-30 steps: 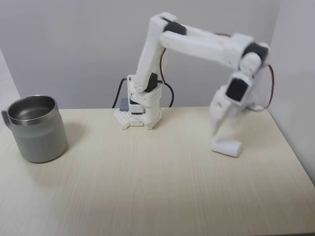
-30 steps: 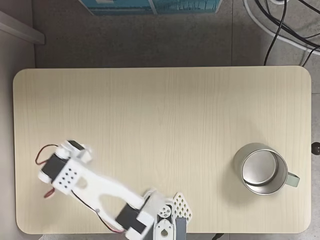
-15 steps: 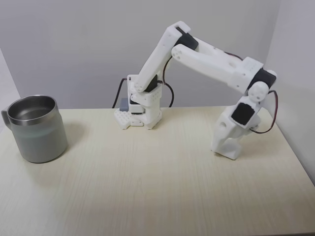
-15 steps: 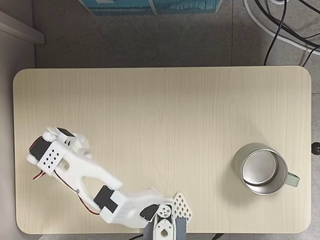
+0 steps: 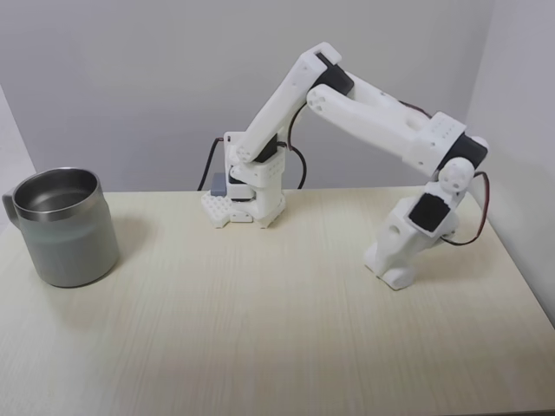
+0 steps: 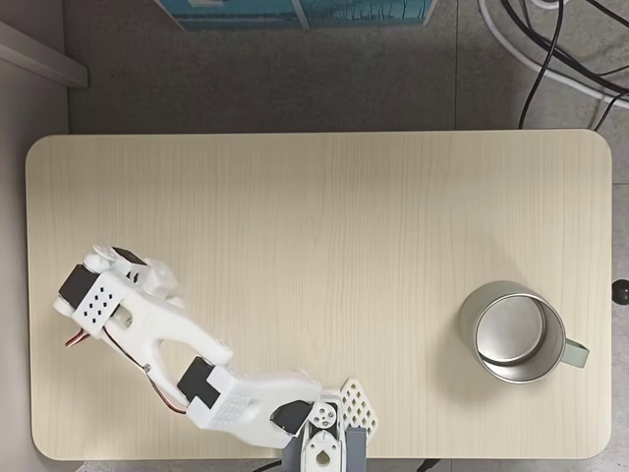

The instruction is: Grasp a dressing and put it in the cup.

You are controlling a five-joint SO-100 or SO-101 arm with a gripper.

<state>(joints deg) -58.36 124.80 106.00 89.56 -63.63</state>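
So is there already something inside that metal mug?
No, in the fixed view from above the cup shows only its bare shiny steel bottom, with the claw far off at the table's other end.

My arm is white plastic with black motor blocks at its joints, and thin red and black wires hang by my wrist. My pincer is all white too. Far from it stands the large grey-green mug with a shiny steel rim and inside. The table under me is pale beige wood with a fine straight grain. The wall behind is plain light grey. In the view from above, the floor is dark grey, with a blue box and black and white cables.
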